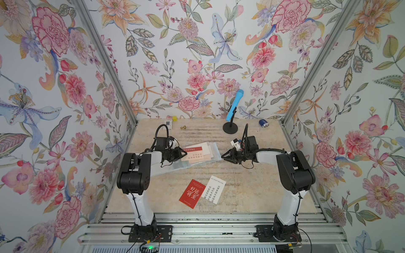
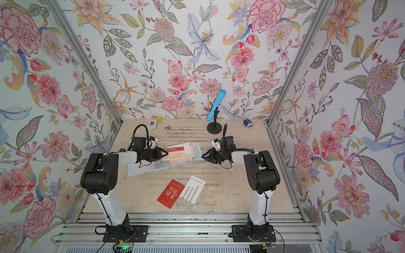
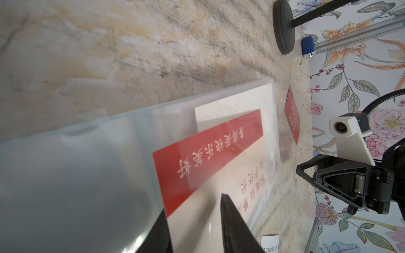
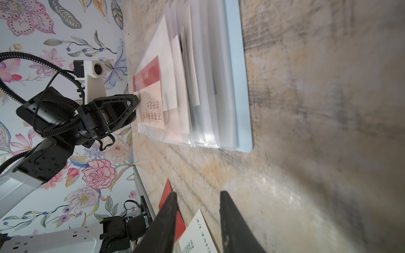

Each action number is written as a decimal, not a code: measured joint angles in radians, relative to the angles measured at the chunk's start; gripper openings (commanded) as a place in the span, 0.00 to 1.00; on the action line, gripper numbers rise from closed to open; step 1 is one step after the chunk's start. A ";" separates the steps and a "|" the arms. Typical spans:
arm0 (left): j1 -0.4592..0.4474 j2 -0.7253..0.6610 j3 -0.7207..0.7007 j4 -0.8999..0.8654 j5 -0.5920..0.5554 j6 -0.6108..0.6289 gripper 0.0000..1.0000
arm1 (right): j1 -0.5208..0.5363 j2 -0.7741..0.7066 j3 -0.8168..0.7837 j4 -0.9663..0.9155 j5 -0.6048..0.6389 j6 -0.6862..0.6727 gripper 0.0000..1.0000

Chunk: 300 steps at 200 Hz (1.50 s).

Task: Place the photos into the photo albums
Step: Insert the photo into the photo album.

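The pale blue photo album lies open at mid-table, its clear sleeves fanned out. A pale pink photo with a red band and red lettering rests on its pages. My left gripper is open at the pink photo's edge, and the card shows between its fingers. My right gripper hovers open and empty just off the album's right edge. A loose red photo and a white one lie near the front. Another red photo lies past the album.
At the back stand a blue microphone on a black round base, a blue cylinder, a small white box with a black square, a yellow cube and a small gold piece. Metal rails border the front.
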 measured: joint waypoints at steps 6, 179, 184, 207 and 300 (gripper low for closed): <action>-0.004 0.002 0.008 -0.016 -0.011 0.008 0.36 | 0.000 0.000 0.000 0.000 0.000 0.000 0.35; -0.117 0.046 0.143 -0.158 -0.127 0.028 0.43 | 0.000 0.000 -0.025 0.000 0.000 -0.011 0.35; -0.118 0.046 0.143 -0.158 -0.125 0.024 0.44 | 0.000 0.000 -0.026 -0.001 0.000 -0.011 0.35; -0.121 0.046 0.143 -0.156 -0.122 0.017 0.46 | 0.000 0.000 -0.026 0.000 0.000 -0.011 0.35; -0.138 -0.011 0.103 -0.164 -0.094 -0.004 0.47 | -0.002 0.000 -0.024 0.000 0.000 -0.011 0.35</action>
